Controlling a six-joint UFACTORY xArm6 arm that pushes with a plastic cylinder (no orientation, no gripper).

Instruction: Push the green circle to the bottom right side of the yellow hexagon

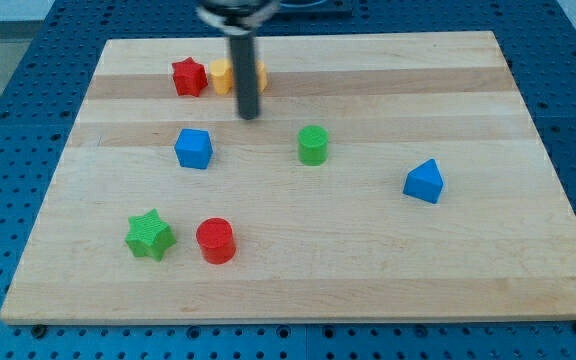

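The green circle (pixel 313 145) is a short green cylinder near the board's middle. The yellow hexagon (pixel 221 75) lies near the view's top, next to a red star (pixel 188 76), and the rod partly hides it; a second yellow patch (pixel 260 74) shows to the rod's right. My tip (pixel 249 116) is just below the yellow hexagon, to the upper left of the green circle and apart from it.
A blue cube (pixel 193 148) sits left of the green circle. A blue triangular block (pixel 424 182) lies at the right. A green star (pixel 150 235) and a red cylinder (pixel 215 241) are at the lower left. The wooden board (pixel 468 270) rests on a blue pegboard.
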